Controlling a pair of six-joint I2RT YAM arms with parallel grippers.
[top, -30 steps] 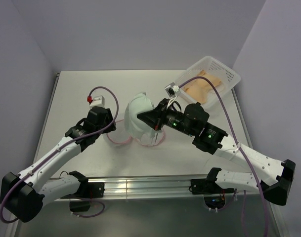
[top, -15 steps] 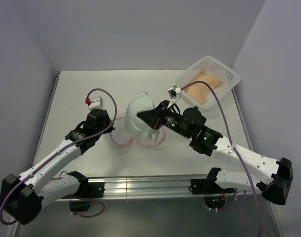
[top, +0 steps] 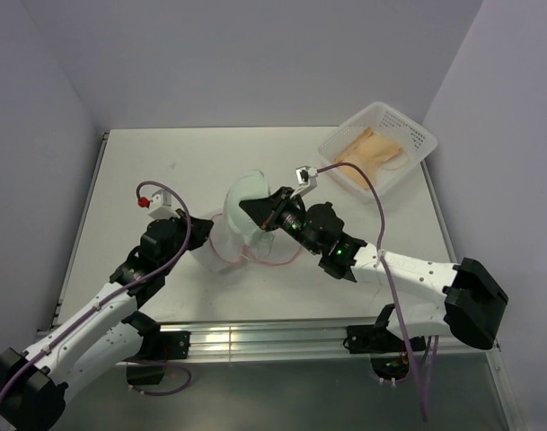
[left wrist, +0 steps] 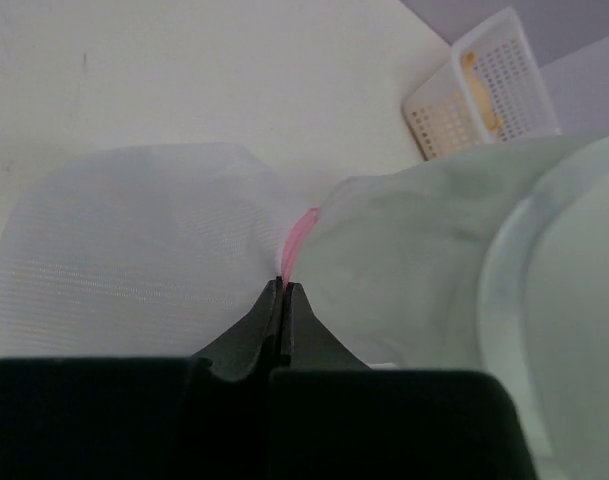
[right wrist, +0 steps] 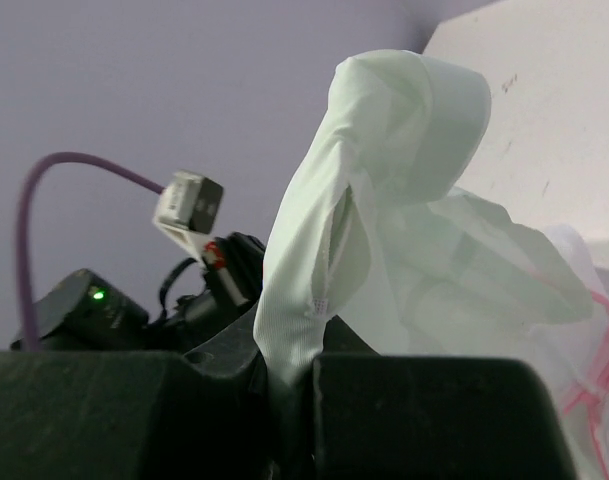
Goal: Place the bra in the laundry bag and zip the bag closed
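Translucent white mesh laundry bag [left wrist: 134, 250], pink-rimmed, against pale mint bra [right wrist: 384, 150]

On the counter [top: 156, 162], midway, the laundry bag [top: 221, 256] sits betw. my L gripper [left wrist: 284, 292], clamped on its left rim, & my R gripper [right wrist: 288, 375] to its right. The bra [top: 246, 199] hangs pinched in my R gripper, above & touching the bag's far side. The basket [top: 419, 136] is at the far-right corner, well apart.

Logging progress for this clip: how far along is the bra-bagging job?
Done: both grasps made. In hand: left pincer pinches the laundry bag at its pink rim; right pincer holds the pale green bra, its top above the bag. Left: push the bra inside, then zip.
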